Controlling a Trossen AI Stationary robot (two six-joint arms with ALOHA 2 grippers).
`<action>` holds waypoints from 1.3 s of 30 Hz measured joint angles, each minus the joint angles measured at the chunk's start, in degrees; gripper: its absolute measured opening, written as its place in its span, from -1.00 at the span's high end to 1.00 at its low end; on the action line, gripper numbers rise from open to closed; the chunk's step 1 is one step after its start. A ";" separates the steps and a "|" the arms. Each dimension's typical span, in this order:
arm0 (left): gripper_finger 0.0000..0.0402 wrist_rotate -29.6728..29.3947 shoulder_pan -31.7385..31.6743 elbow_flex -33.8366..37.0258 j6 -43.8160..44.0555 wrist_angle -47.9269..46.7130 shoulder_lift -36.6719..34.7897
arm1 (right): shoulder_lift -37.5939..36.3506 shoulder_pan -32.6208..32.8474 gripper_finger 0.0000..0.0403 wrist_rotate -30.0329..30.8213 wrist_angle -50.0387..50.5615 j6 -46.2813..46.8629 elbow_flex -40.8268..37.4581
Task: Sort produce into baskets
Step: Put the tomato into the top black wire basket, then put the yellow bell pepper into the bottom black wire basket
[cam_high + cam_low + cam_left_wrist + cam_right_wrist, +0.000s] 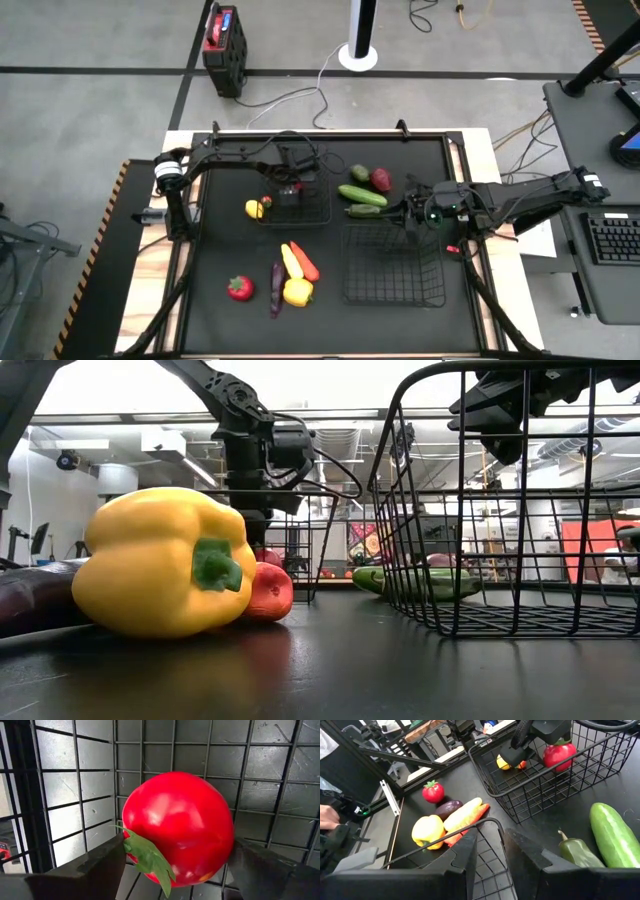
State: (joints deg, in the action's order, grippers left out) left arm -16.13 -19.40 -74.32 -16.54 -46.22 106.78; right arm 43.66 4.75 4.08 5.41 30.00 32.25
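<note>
My left gripper point(290, 187) reaches down into the left wire basket point(318, 205) and is shut on a red round fruit with a green leaf point(177, 827). My right gripper point(491, 851) is open and empty at the far edge of the right basket point(393, 262), with its fingers up above the rim wire point(490, 821). On the mat lie a cucumber point(362, 195), a green pepper point(363, 211), a yellow pepper point(297, 291), a purple eggplant point(277, 288) and a red piece point(240, 288). My left gripper pinches the red fruit between its two fingers, one on the leaf side point(126, 851) and one on the opposite side point(231, 851). The fingers come from above, pointing down. The fruit is over the basket's grid floor; whether it rests on it, I cannot tell.
A yellow and an orange long piece point(298, 262) lie between the baskets' near sides. A yellow piece point(255, 208) lies left of the left basket. A green piece point(360, 172) and a dark red piece point(381, 179) lie at the far middle. A person's hand point(327, 815) shows beyond the table.
</note>
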 joint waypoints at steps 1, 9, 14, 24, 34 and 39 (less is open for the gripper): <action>-0.53 0.01 0.00 0.00 0.08 0.00 0.00 | 0.00 -0.01 0.55 0.00 0.00 0.00 0.00; -0.64 0.01 0.00 0.00 0.12 -0.02 0.00 | 0.00 0.00 0.55 0.02 0.00 0.00 0.00; -0.65 0.01 0.02 0.00 0.62 -0.04 0.00 | 0.00 0.00 0.55 0.01 0.00 -0.01 0.00; -0.65 0.01 0.09 0.00 0.93 -3.94 -2.68 | 0.00 0.00 0.55 0.02 0.02 -0.12 0.00; -0.65 -1.09 2.72 0.00 9.69 -3.42 -11.22 | 0.07 -0.02 0.55 4.71 -0.11 -3.45 0.00; -0.65 -6.57 8.35 0.00 17.02 -1.27 -14.54 | 0.07 -0.02 0.55 5.01 -0.17 -4.34 0.00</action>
State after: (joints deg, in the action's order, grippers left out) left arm -22.70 -11.04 -74.32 0.47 -47.48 92.25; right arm 43.72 4.73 9.08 5.24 25.66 32.25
